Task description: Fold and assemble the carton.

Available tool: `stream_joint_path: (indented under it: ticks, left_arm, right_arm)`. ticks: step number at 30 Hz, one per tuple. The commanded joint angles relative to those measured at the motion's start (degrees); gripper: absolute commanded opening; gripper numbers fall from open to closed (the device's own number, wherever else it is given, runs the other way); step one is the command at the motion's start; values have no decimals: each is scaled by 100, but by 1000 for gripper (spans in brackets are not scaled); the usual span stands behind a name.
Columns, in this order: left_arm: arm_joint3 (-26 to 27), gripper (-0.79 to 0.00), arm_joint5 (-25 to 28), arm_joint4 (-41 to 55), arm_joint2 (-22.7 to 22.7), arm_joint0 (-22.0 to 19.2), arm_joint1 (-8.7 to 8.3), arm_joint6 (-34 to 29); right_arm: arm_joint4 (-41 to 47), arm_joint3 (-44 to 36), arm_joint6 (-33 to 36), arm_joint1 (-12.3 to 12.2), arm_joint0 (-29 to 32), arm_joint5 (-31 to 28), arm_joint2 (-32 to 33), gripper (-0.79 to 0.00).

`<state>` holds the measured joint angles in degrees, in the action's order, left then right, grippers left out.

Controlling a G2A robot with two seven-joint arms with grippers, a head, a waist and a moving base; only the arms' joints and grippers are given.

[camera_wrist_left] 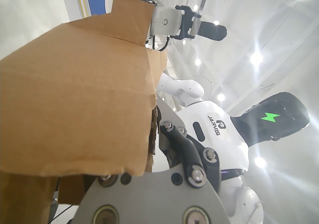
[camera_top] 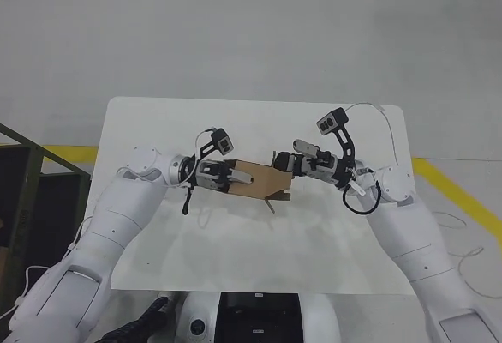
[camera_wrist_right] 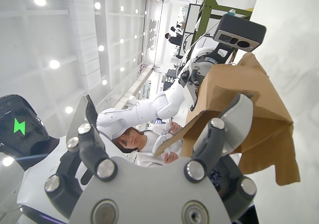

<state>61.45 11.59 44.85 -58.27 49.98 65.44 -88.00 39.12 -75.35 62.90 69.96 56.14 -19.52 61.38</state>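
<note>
The brown corrugated cardboard carton (camera_top: pixel 259 178) is hanging above the white surface (camera_top: pixel 337 249), at frame centre. The left claw (camera_top: pixel 231 177) is pinching one end; the right claw (camera_top: pixel 285 165) is standing spread at the other. It is seeming light and bendable; gripping beside creases looks safest.

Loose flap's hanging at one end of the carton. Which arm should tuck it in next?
Right. The right gripper is open, one finger against the carton beside the hanging flap, likely free to push it. The left gripper holds the opposite end.
</note>
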Motion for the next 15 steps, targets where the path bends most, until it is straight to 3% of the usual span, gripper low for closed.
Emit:
stream_joint_path:
  ticks: [1,15]
  left_arm:
    - [-1,-785,-13,11,19,-6,-4,0]
    - [-8,-785,-77,148,166,-41,-31,0]
  right_arm:
    - [6,93,45,21,-65,-97,-47,0]
    - [19,576,246,141,-410,-510,-238,0]
